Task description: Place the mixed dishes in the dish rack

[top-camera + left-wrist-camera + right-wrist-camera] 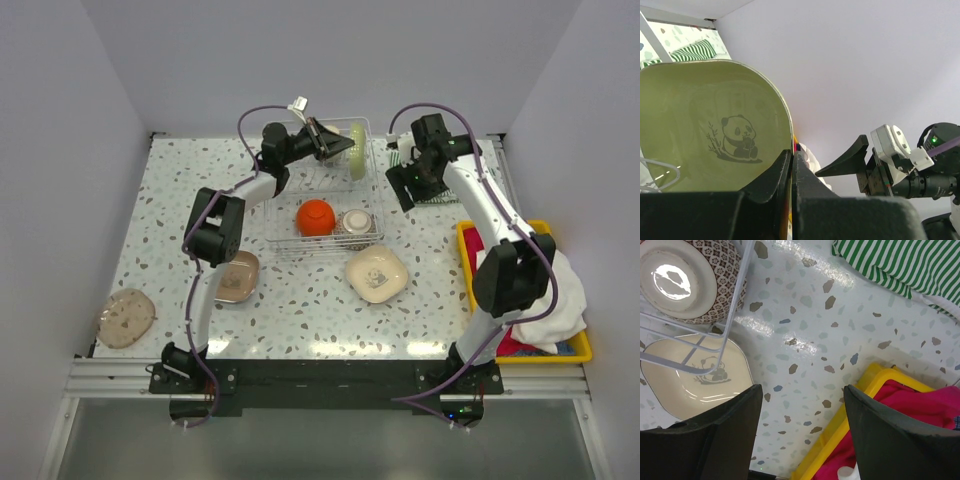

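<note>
Between the fingers of my left gripper (791,160), green plate (715,125) clamped by its rim, on edge, at dish rack (290,243) far end; seated or not, can't tell. I'd keep it vertical, line the edge with a slot, lower slow, then release. Right gripper (802,390) spread, empty; cream plate (690,375) just past one finger.

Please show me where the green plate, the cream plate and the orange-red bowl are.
green plate (715,100), left wrist view, inner face
cream plate (377,272), top external view, centre
orange-red bowl (315,217), top external view, middle
</note>
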Robot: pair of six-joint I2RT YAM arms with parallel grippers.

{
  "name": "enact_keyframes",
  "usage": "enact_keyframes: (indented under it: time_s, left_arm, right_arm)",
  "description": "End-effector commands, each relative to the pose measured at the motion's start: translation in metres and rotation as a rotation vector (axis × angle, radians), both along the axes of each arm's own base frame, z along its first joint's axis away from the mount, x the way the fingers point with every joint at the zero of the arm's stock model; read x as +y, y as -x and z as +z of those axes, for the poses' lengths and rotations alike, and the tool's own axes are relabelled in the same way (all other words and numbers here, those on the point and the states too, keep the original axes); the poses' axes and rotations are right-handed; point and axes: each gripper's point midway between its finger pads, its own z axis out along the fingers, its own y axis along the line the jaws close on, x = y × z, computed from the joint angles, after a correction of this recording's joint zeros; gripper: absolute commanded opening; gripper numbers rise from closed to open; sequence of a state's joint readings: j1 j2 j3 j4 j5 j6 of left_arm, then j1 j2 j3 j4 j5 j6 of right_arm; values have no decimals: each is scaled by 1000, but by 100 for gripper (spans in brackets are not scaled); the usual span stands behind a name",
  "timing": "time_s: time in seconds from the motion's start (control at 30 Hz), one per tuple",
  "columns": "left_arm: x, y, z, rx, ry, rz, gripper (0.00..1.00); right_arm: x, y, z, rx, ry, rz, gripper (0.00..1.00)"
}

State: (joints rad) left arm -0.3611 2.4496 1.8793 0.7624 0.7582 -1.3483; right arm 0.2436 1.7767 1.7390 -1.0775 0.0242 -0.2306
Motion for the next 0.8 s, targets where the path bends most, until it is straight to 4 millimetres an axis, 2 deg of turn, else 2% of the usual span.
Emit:
enact_keyframes:
  time_s: [0.0,0.07,0.1,0.27,0.4,0.67,0.77]
  left_arm:
    - [-2,-1,1,-3,7,9,0]
    - [0,-6,-3,16,-3,33,0]
    - [1,-8,-2,15,-6,43,8]
    - [5,-16,0,57,-17,86,25]
    - [6,-19,14,42,-10,112,36]
    - [4,-19,33,-4,-12,145,48]
    - [-1,-19,38,10,-16,170,57]
  right_arm:
    - [7,-10,14,-55,25,34,70]
    - [10,-11,13,-52,28,43,70]
    - [14,-12,15,-59,27,53,70]
    - [19,-14,17,-68,30,62,70]
    - [18,-11,16,-63,31,64,70]
    - [19,-9,17,-72,21,64,71]
    - [19,-9,21,-82,19,64,71]
